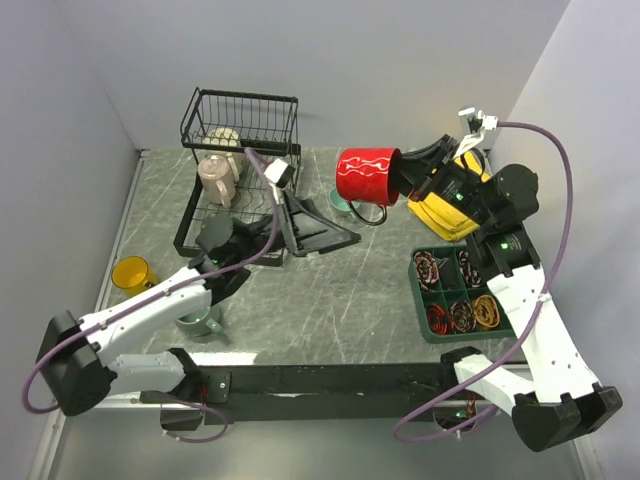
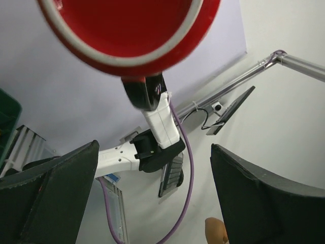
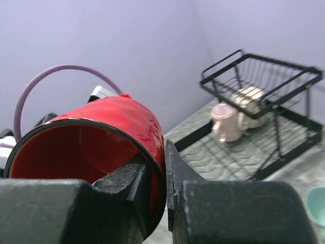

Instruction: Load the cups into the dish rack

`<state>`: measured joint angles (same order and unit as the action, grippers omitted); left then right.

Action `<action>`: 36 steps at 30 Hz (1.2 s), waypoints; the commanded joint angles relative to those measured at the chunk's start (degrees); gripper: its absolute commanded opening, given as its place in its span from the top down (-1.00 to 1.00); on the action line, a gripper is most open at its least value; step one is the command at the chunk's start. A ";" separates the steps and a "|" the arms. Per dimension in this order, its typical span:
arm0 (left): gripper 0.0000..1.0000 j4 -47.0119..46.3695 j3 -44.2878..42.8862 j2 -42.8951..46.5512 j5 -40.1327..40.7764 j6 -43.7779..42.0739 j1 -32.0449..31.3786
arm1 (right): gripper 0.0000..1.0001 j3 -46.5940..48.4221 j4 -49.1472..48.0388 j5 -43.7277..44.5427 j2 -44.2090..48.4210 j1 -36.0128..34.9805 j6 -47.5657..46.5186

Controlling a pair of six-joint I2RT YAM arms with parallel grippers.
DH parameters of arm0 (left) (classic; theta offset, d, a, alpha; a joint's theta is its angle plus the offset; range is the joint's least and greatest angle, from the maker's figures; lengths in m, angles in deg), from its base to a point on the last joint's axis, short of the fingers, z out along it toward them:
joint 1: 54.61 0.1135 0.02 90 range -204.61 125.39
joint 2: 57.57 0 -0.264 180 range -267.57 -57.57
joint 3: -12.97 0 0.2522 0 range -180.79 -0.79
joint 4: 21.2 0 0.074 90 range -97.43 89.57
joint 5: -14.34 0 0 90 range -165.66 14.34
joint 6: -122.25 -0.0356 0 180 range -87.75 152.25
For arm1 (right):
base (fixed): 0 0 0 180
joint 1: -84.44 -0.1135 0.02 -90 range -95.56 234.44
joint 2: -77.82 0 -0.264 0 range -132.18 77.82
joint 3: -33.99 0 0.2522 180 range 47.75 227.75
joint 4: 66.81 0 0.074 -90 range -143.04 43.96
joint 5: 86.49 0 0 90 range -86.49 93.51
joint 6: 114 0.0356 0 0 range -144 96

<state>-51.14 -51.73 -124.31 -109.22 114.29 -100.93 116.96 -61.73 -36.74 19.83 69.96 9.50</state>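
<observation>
My right gripper [image 1: 402, 172] is shut on the rim of the red mug [image 1: 367, 175], one finger inside and one outside, and holds it on its side in the air right of the dish rack [image 1: 240, 215]. In the right wrist view the gripper [image 3: 165, 168] pinches the mug's wall [image 3: 111, 127]. A beige mug [image 1: 218, 178] and a cream mug [image 1: 222, 138] sit in the rack. A small teal mug [image 1: 342, 203] stands below the red one. A yellow mug [image 1: 133, 272] and a grey-green mug [image 1: 200, 322] stand at the left. My left gripper [image 1: 318, 228] is open and empty, pointing sideways near the red mug [image 2: 127, 30].
A green compartmented tray [image 1: 440, 330] with small items sits at the right, near the right arm. A yellow object [image 1: 445, 212] lies under the right wrist. Walls close the table at the back and both sides. A black bar runs along the near edge.
</observation>
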 commanded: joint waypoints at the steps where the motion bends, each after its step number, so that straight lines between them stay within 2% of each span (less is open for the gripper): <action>1: -0.93 -4.29 -5.57 -2.60 0.77 -4.51 -2.89 | 1.00 -0.92 -9.15 0.35 0.78 -1.60 7.99; 6: -0.93 -5.94 -5.84 -3.75 4.55 -4.96 -3.24 | 1.00 -3.55 -11.35 -0.27 2.27 -2.30 9.13; 10: -0.98 -9.29 -7.77 -6.64 5.35 -2.16 -3.51 | 1.00 -7.15 -19.67 -1.24 3.06 -3.80 7.03; 15: -0.77 -11.84 -10.41 -10.25 5.96 -0.21 -5.09 | 1.00 -8.38 -25.48 -0.97 2.63 -5.12 4.12; 18: -0.64 -12.02 -11.20 -10.60 7.02 -0.56 -5.88 | 1.00 -7.95 -25.68 0.26 1.75 -5.38 4.12; 23: -0.42 -8.78 -11.29 -8.76 8.95 -3.02 -5.97 | 1.00 -8.83 -26.47 0.44 2.01 -5.65 2.37; 26: -0.38 -4.74 -11.55 -7.18 10.18 -6.10 -6.06 | 1.00 -9.18 -25.68 0.52 2.71 -5.56 0.61; 32: -0.08 -4.02 -11.82 -6.30 10.80 -7.07 -5.97 | 1.00 -8.57 -24.36 1.84 3.15 -5.56 -3.52; 36: 0.06 -1.39 -12.25 -5.68 11.32 -9.17 -6.06 | 1.00 -8.39 -24.09 0.26 3.24 -5.56 -5.28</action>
<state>-51.92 -60.54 -132.44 -99.69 108.41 -106.83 107.39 -82.63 -35.23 21.38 64.85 6.89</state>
